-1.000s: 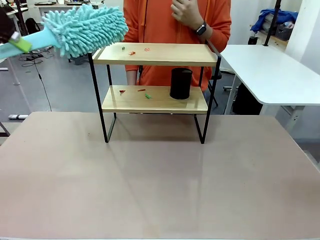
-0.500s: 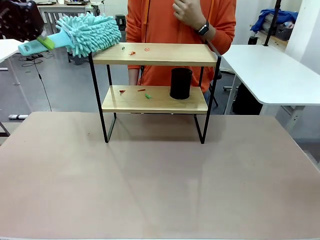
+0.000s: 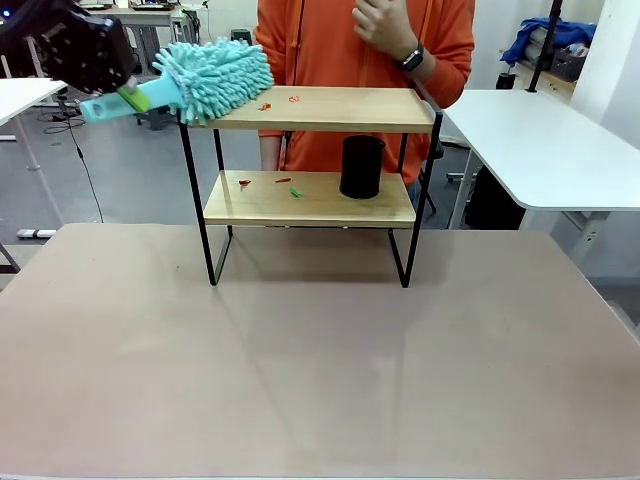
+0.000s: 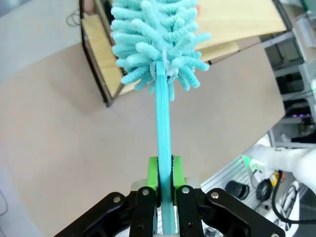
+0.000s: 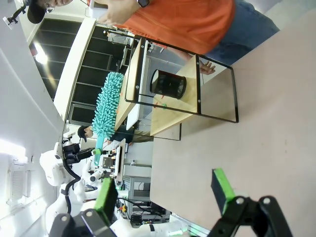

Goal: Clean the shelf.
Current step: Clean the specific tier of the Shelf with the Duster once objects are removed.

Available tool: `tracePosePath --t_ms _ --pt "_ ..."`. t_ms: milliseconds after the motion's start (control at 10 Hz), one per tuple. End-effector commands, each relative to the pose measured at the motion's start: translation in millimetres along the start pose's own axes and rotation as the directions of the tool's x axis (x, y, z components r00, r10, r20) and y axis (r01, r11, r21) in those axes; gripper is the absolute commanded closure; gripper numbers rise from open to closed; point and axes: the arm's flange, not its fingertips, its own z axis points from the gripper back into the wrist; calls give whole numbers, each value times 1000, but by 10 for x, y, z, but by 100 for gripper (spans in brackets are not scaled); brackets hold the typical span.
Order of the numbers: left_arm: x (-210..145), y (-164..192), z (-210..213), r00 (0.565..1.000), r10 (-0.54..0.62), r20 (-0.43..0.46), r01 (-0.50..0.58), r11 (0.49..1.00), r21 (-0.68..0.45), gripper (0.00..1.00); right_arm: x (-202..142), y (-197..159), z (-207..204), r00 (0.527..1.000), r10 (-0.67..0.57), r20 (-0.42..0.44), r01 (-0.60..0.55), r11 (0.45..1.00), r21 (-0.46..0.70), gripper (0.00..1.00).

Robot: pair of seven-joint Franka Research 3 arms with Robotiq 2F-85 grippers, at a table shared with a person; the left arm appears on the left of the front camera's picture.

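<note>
Left gripper (image 4: 165, 173) clamped tight on teal duster (image 3: 215, 75) handle. Mop head over left end of shelf (image 3: 330, 108) top board, far mid-table. Scraps (image 3: 265, 105) lie rightward along handle axis.

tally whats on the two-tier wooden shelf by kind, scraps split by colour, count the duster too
small red scraps: 4 (2 top board, 2 lower board)
small green scraps: 2 (1 top board, 1 lower board)
black cylindrical cup: 1
fluffy turquoise duster: 1, over the top board's left end
total: 8
</note>
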Motion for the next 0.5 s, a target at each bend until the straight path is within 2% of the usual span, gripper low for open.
tracePosePath --t_ms 0,100,200,300,400 --pt "29 -110 -99 995 -93 -45 93 996 -16 87 30 10 -18 1000 25 12 -25 999 20 0" --pt "15 -179 -155 986 -158 -47 156 987 -43 87 30 10 -18 1000 25 12 -25 999 20 0" --pt "-37 -241 -152 960 -272 -71 262 957 -122 87 30 10 -18 1000 25 12 -25 999 20 0" --pt "-124 -264 -111 911 -385 -145 354 914 -200 87 30 10 -18 1000 25 12 -25 999 20 0" --pt "-244 -247 -26 798 -541 -265 433 821 -373 87 30 10 -18 1000 25 12 -25 999 20 0"
